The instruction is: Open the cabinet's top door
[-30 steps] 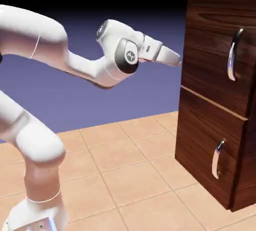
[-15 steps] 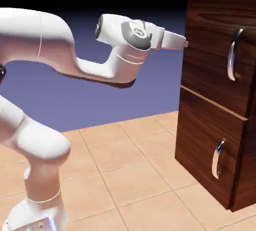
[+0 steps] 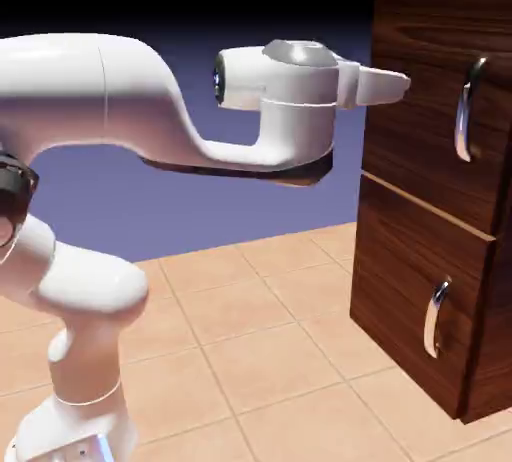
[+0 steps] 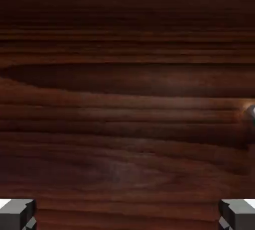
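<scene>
The cabinet (image 3: pixel 430 250) is a tall dark wood-grain box at the exterior view's right. Its top door (image 3: pixel 420 120) is the taller upper panel, shut, with a long curved chrome handle (image 3: pixel 466 108) near its right side. My gripper (image 3: pixel 398 87) points at the upper left part of that door, level with the handle's top and well left of it. In the hand view the door's wood (image 4: pixel 127 99) fills the picture, a chrome glint of the handle (image 4: pixel 251 111) shows at the right edge, and my two grey fingertips (image 4: pixel 17 214) stand far apart with nothing between them.
Below the top door sits a shorter lower panel (image 3: pixel 415 315) with a small chrome handle (image 3: pixel 434 318). The cabinet stands on a tan tiled floor (image 3: pixel 260 350). My white arm (image 3: pixel 100 150) rises from the lower left.
The arm has swung right and slightly up, bringing the gripper from clear of the cabinet to right in front of the top door. The wrist has rolled. The jaws stay open.
</scene>
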### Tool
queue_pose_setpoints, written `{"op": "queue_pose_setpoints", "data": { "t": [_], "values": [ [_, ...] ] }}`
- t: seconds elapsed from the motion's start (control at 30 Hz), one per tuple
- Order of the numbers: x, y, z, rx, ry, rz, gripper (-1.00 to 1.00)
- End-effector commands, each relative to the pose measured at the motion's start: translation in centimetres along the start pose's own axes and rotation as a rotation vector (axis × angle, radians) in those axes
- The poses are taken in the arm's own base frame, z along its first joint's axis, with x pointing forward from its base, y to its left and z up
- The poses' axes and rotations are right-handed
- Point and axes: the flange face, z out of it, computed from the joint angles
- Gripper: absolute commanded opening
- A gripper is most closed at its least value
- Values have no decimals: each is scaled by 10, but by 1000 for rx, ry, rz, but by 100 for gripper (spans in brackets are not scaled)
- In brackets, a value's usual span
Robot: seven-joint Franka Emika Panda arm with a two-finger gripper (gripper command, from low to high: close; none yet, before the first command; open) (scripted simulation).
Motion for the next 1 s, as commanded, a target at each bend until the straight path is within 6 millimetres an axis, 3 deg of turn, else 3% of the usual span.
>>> {"op": "queue_pose_setpoints", "data": {
  "t": [0.0, 0.4, 0.43, 0.63, 0.67, 0.97],
  "values": [
    [3, 6, 2, 3, 6, 1, 0],
    [27, 87, 31, 17, 53, 12, 0],
    [27, 87, 31, 17, 53, 12, 0],
    [30, 86, 81, 17, 53, 12, 0],
    [30, 86, 81, 17, 53, 12, -100],
    [12, 71, 42, -79, 148, 15, -100]
  ]
}}
